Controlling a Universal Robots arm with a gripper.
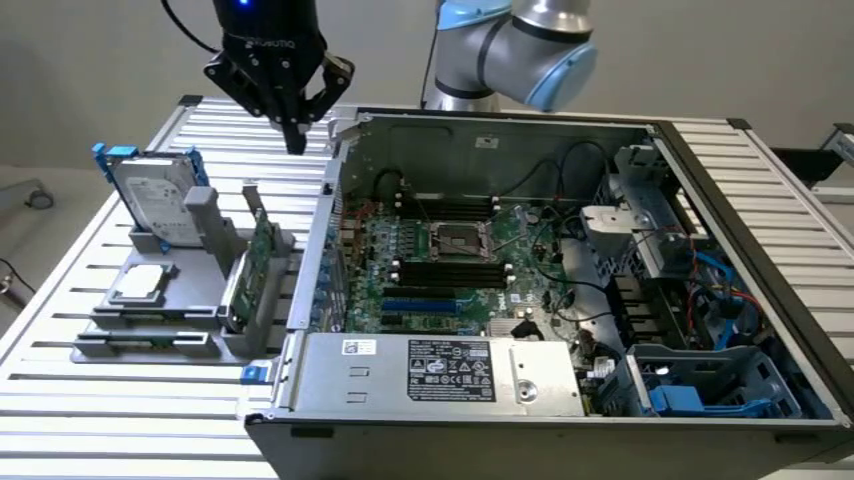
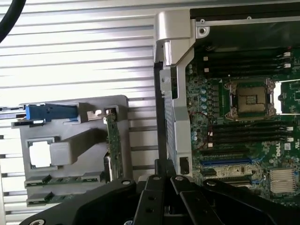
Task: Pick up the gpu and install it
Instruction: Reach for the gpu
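tool (image 1: pixel 296 143) is pinched together and empty, right by the case (image 1: pixel 330 190) wall; dropping like that could bump the gpu (image 1: pixel 259 262) or clip the wall

The table (image 1: pixel 80 400) I work over is ribbed silver aluminium slats under even, bright light. Far behind it stands a plain pale grey wall (image 1: pixel 107 60). At the exterior view's left lies pale floor (image 1: pixel 20 250) with a small caster (image 1: pixel 38 198).
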